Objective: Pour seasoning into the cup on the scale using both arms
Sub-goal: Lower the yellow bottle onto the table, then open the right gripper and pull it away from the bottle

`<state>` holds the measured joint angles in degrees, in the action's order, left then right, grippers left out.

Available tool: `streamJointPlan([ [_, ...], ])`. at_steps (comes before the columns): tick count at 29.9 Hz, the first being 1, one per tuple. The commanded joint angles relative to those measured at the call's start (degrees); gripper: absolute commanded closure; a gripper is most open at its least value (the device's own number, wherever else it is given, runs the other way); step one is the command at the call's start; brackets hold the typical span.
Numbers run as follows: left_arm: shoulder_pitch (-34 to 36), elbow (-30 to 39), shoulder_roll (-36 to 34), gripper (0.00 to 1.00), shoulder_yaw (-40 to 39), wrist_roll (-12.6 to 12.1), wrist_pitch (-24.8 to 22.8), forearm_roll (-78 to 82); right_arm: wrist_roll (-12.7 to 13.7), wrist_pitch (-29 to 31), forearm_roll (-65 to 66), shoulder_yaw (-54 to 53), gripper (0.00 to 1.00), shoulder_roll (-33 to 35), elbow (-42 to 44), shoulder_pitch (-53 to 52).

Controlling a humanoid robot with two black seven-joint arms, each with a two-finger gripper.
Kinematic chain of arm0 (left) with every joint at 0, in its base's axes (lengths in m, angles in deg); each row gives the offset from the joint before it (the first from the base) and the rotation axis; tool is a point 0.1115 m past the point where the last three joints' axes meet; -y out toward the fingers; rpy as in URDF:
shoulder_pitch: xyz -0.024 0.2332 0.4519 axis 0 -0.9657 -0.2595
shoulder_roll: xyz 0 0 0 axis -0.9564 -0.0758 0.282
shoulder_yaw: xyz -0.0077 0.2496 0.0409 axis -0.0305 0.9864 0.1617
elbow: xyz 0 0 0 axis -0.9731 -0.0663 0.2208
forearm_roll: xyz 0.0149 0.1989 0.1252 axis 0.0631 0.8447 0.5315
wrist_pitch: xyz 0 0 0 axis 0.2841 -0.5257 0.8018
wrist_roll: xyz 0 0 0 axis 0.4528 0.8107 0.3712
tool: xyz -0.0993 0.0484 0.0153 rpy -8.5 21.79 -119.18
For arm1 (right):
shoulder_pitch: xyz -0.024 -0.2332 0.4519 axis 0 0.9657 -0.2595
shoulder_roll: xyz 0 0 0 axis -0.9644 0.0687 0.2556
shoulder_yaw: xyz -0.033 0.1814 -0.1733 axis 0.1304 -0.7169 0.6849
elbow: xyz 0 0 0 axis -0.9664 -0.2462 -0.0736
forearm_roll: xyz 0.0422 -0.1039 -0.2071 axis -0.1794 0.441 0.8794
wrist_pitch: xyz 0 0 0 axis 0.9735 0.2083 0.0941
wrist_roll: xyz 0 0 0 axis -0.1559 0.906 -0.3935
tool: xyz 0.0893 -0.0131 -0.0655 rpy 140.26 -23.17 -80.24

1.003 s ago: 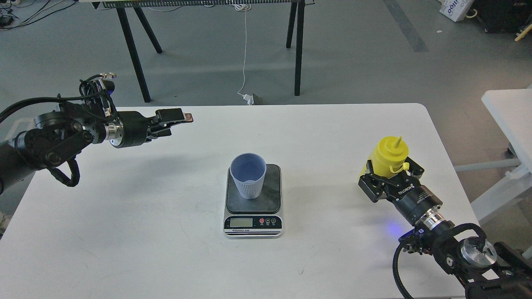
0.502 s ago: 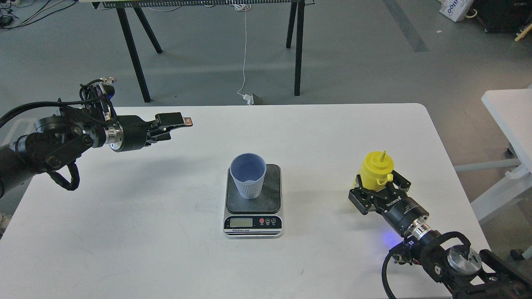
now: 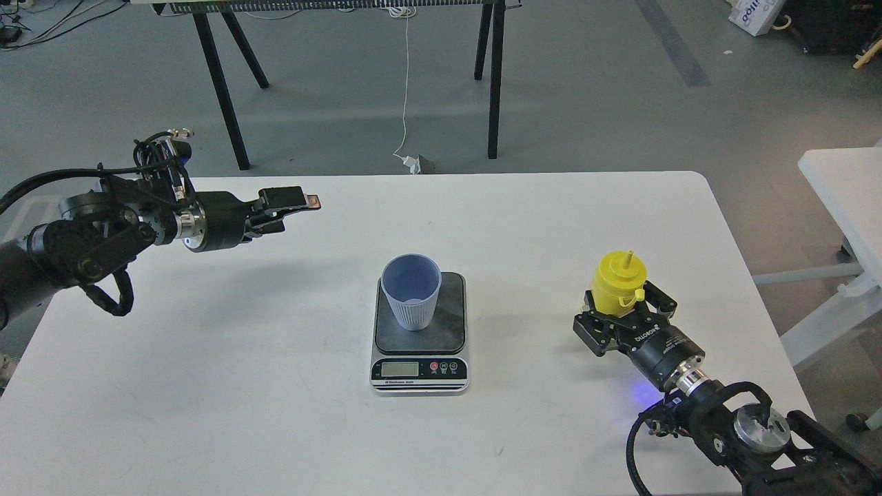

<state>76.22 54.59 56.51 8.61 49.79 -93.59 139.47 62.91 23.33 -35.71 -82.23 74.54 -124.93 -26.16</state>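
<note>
The light blue cup [image 3: 412,291] stands upright on the dark platform of the scale [image 3: 420,360], mid-table. The yellow seasoning bottle [image 3: 619,281] stands upright at the right side of the table, nozzle up. My right gripper [image 3: 626,304] holds it low on its body, one finger on each side. My left gripper [image 3: 295,209] hovers above the table's far left, pointing right, well apart from the cup. Its fingers are wide open and hold nothing.
The white table [image 3: 275,386] bears only the scale, cup and bottle. Another white table's corner [image 3: 844,179] is at the right. Black table legs [image 3: 220,83] and a white cable [image 3: 406,89] are on the floor beyond.
My right gripper has lowered the bottle and drawn it slightly left and nearer, down to the table. The left arm has barely moved.
</note>
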Motion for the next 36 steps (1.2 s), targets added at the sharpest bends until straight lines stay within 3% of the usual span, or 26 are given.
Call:
streamJointPlan([
  [1,0.0,0.0,-0.1,0.01,-0.01,0.0,0.0,0.0,-0.07,0.0,0.15,0.09,0.24,0.07,-0.11,0.09],
  [2,0.09,0.0,-0.1,0.01,-0.01,0.0,0.0,-0.08,-0.07,0.0,0.24,0.09,0.05,0.07,-0.11,0.09],
  [3,0.09,0.0,-0.01,0.01,-0.01,0.0,0.0,-0.08,-0.07,0.0,0.67,0.09,0.0,0.25,-0.11,0.18],
  [27,0.0,0.0,-0.18,0.01,-0.01,0.0,0.0,0.0,-0.33,0.0,2.7,-0.26,0.0,8.86,-13.55,12.48],
  [36,0.09,0.0,-0.1,0.01,-0.19,0.0,0.0,-0.26,-1.91,0.0,2.96,-6.84,0.0,16.67,-24.97,23.01],
])
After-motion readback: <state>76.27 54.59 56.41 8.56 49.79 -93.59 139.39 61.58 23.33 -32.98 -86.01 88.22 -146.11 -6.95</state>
